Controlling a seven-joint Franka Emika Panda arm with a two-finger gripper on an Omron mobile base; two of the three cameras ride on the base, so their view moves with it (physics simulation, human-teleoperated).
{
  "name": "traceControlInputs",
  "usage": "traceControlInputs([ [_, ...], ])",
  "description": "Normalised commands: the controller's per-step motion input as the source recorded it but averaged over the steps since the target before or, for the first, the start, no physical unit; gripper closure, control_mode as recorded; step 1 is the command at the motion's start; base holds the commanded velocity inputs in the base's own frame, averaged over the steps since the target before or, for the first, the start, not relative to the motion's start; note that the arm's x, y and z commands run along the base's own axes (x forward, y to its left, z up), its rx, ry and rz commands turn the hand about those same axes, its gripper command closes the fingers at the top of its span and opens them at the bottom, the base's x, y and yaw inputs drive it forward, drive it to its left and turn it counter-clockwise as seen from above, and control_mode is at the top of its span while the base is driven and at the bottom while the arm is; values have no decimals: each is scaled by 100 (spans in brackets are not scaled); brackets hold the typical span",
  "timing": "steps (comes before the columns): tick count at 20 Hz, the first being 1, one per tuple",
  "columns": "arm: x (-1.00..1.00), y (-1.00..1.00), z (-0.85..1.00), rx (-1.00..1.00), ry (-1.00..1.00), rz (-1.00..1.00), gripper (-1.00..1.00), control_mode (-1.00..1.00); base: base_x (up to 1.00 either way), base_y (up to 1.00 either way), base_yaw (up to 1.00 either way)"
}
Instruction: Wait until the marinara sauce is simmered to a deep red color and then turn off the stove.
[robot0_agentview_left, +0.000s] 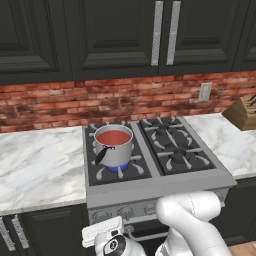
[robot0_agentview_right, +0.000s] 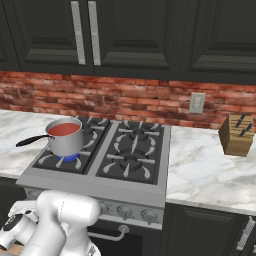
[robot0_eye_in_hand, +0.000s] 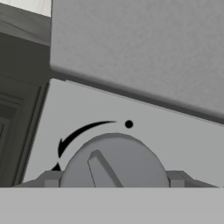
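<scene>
Sauce colour comes first in the left base view: the marinara sauce fills a small steel saucepan on the near left burner of the stove, up and beyond the hand, with a blue flame under the pan. The disc reads a fairly full red here, so I judge the waiting is about over, though deep red is a matter of degree. The hand sits low at the stove's front panel, by the left end of the knob row.

From the right base view, the sauce shows the same red, the black handle points away to the left, and the flame still burns below. The white arm blocks the left knobs, so the hand's contact is hidden from here.

Seen through the hand view, a round grey knob lies dead ahead and very close, its raised pointer ridge tilted off the black dot printed above it, with a curved arrow sweeping away from the dot. The gripper has a dark fingertip on each side of the knob, seemingly hugging it, but I cannot tell whether the fingers truly pinch it.

To do this well: keep the fingers centred on the knob, squeeze firmly, then roll the wrist about the knob's axis until the ridge meets the dot, and check that the flame has died.
</scene>
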Motion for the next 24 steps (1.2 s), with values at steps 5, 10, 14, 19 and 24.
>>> traceControlInputs([
  [5,0,0,0,0,0,0,100,-100,0,0,0],
  [10,0,0,0,0,0,0,100,-100,0,0,0],
  [14,0,0,0,0,0,0,100,-100,0,0,0],
  [19,0,0,0,0,0,0,100,-100,0,0,0],
  [24,0,0,0,0,0,0,100,-100,0,0,0],
])
